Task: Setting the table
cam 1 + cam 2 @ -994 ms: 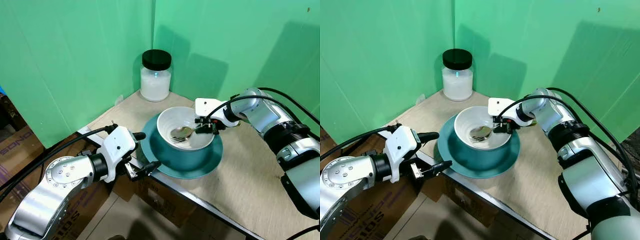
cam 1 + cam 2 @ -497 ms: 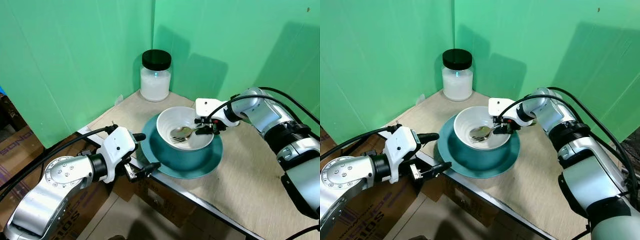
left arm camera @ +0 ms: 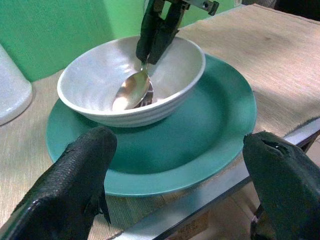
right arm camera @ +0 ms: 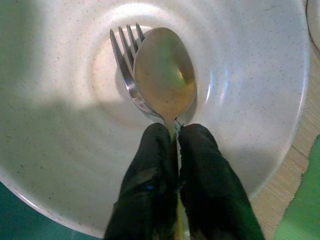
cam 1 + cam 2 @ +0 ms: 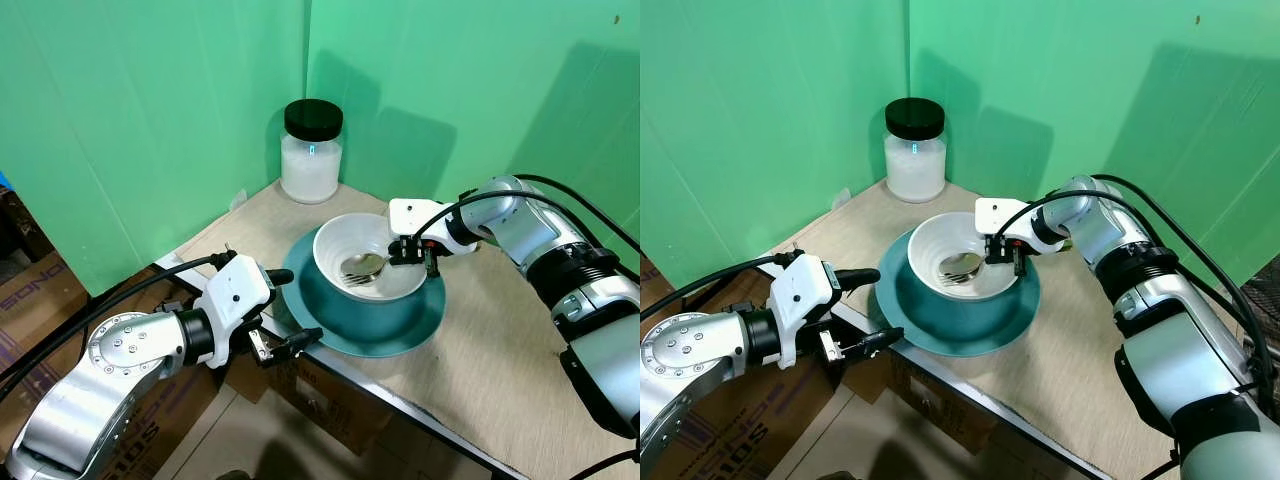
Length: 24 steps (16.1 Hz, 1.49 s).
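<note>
A white bowl [image 5: 345, 243] sits on a teal plate [image 5: 330, 320] near the table's front left edge. Inside the bowl lie a metal spoon [image 4: 165, 75] and a fork [image 4: 125, 60], stacked together. My right gripper [image 5: 413, 256] reaches over the bowl's right rim, its black fingers [image 4: 200, 165] shut on the two handles. My left gripper [image 5: 290, 308] hovers at the table's front edge just left of the plate, open, holding nothing.
A glass jar [image 5: 311, 152] of white powder with a black lid stands at the table's back corner against green walls. Cardboard boxes [image 5: 40, 300] sit on the floor at left, below the table edge [image 5: 400, 395]. Bare tabletop [image 5: 500, 340] lies right of the plate.
The right gripper has stayed almost still over the bowl's rim with the cutlery in it. The left gripper has barely moved.
</note>
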Tool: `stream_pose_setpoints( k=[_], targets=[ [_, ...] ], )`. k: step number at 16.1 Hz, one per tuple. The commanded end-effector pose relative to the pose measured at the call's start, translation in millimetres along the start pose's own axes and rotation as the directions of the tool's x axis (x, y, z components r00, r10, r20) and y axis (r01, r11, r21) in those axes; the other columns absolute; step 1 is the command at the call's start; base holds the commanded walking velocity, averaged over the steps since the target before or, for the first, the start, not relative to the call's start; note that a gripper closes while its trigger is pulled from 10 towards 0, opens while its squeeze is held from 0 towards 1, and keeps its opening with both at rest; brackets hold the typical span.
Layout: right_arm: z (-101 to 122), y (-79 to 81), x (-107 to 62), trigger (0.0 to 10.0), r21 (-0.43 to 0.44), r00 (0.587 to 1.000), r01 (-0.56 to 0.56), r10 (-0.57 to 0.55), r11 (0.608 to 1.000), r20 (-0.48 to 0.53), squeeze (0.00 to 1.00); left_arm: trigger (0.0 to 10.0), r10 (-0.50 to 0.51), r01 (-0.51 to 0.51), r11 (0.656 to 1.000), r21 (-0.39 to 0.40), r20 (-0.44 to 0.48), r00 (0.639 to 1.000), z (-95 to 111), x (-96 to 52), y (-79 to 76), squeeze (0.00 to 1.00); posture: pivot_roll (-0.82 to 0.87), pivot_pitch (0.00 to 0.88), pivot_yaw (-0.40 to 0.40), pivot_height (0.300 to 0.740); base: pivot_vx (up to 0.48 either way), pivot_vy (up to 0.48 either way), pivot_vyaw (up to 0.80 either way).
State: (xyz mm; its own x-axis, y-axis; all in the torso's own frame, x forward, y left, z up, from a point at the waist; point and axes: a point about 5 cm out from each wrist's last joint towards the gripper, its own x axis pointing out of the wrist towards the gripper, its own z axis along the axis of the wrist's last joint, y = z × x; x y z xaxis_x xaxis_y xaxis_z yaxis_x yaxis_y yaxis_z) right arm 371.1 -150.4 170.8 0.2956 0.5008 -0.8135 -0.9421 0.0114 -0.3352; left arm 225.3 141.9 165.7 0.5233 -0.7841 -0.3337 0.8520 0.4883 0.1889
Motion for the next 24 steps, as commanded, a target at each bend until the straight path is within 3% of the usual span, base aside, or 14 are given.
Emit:
stream_pose_setpoints(
  k=[1, 7, 9, 12, 17, 20, 21, 22, 24],
  targets=[
    [-4.4, 0.5, -0.5, 0.0, 0.01, 1.0, 0.009, -0.009, 1.0, -0.004, 0.0, 10.0, -0.024, 0.024, 1.0, 0.014, -0.003, 1.0, 1.5, 0.3, -4.9, 0.0, -0.03, 0.0, -0.054, 0.74, 0.0, 0.0, 0.0],
    [0.6, -0.9, -0.4, 0.0, 0.007, 1.0, 0.015, -0.015, 1.0, 0.022, 0.0, 10.0, -0.026, 0.026, 0.999, 0.022, -0.008, 1.0, 1.8, -0.6, -4.7, 0.0, -0.02, 0.0, -0.053, 0.74, 0.0, 0.0, 0.0],
    [17.0, -9.1, -14.4, 0.0, 0.037, 0.987, 0.016, -0.022, 0.999, 0.161, 0.0, 10.0, -0.022, 0.022, 0.999, 0.025, -0.009, 1.0, 2.4, -1.5, -3.7, 0.0, -0.02, 0.001, -0.056, 0.74, 0.0, 0.0, 0.0],
    [28.3, -12.2, -28.8, 0.0, 0.022, 0.969, -0.002, -0.004, 1.0, 0.248, 0.0, 10.0, -0.019, 0.019, 0.999, 0.026, -0.009, 1.0, 2.7, -2.5, -3.3, 0.0, -0.02, 0.002, -0.053, 0.74, 0.0, 0.0, 0.0],
    [19.9, -6.5, -30.3, 0.0, 0.004, 0.981, 0.013, -0.014, 1.0, 0.195, 0.0, 10.0, -0.021, 0.021, 0.999, 0.03, -0.012, 1.0, 2.4, -0.6, -2.5, 0.0, -0.03, 0.004, -0.049, 0.74, 0.0, 0.0, 0.0],
    [10.0, 0.7, -16.5, 0.0, 0.01, 0.992, 0.049, -0.05, 0.999, 0.119, 0.0, 10.0, -0.018, 0.019, 0.999, 0.032, -0.02, 1.0, 0.7, -0.6, -2.6, 0.0, -0.03, 0.004, -0.045, 0.74, 0.0, 0.0, 0.0],
    [9.8, 5.6, -10.5, 8.6, 0.001, 0.992, 0.039, -0.039, 0.999, 0.118, 0.0, 10.0, -0.019, 0.019, 0.999, 0.035, -0.025, 1.0, 0.3, -0.6, -2.5, 0.0, -0.03, 0.005, -0.045, 0.74, 0.0, 0.0, 0.0],
    [10.5, 6.7, -9.4, 10.0, -0.004, 0.992, 0.038, -0.037, 0.999, 0.119, 0.0, 10.0, -0.018, 0.019, 0.999, 0.036, -0.026, 1.0, 0.4, -0.8, -2.2, 0.0, -0.03, 0.005, -0.043, 0.74, 0.0, 0.0, 0.0],
    [11.3, 6.0, -9.8, 10.0, 0.012, 0.992, 0.047, -0.048, 0.999, 0.121, 0.01, 10.0, -0.018, 0.019, 0.999, 0.038, -0.027, 0.999, 0.2, -1.0, -2.3, 0.0, -0.03, 0.005, -0.043, 0.74, 0.0, 0.0, 0.0]
  ],
)
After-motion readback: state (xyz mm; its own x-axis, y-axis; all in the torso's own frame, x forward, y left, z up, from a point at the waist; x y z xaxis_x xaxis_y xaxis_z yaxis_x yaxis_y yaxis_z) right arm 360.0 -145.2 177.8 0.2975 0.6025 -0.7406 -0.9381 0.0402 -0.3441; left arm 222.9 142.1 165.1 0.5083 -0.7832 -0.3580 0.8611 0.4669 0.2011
